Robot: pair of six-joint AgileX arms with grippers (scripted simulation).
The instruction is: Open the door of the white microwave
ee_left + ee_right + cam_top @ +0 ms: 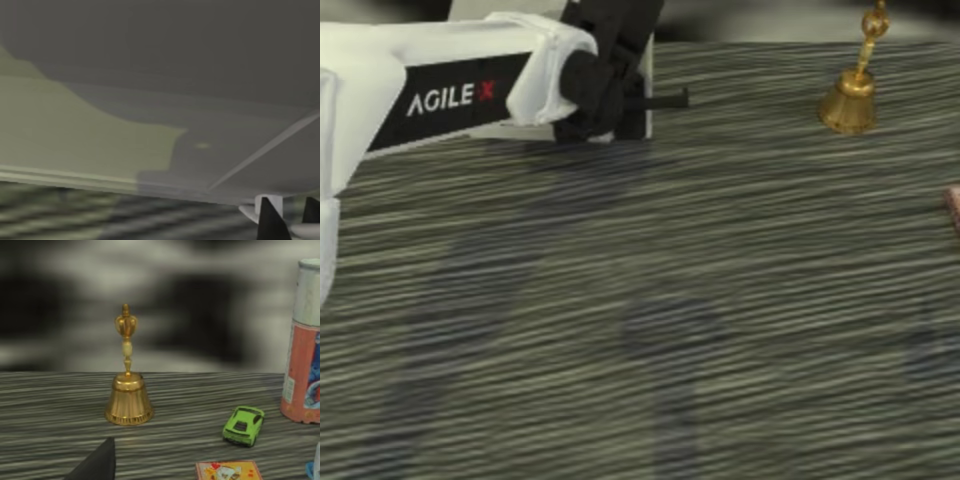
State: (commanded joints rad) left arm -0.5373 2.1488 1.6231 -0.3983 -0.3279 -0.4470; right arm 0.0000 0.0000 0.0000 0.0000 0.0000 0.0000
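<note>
My left tool point(620, 90) sits at the upper left of the frame against the white microwave point(632, 60), fingertips point(270, 222) clenched on the door point(200, 125) handle. My right tool is out of sight. A brass bell point(850, 98) stands upper right on the desk point(670, 330).

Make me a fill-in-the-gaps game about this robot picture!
1. The left arm reaches to the white ___ at the table's far edge.
2. The bell is coloured ___.
3. In the right wrist view, the toy car is ___.
4. The bell stands on the top view's ___ side of the table.

Missing words: microwave; gold; green; right
</note>
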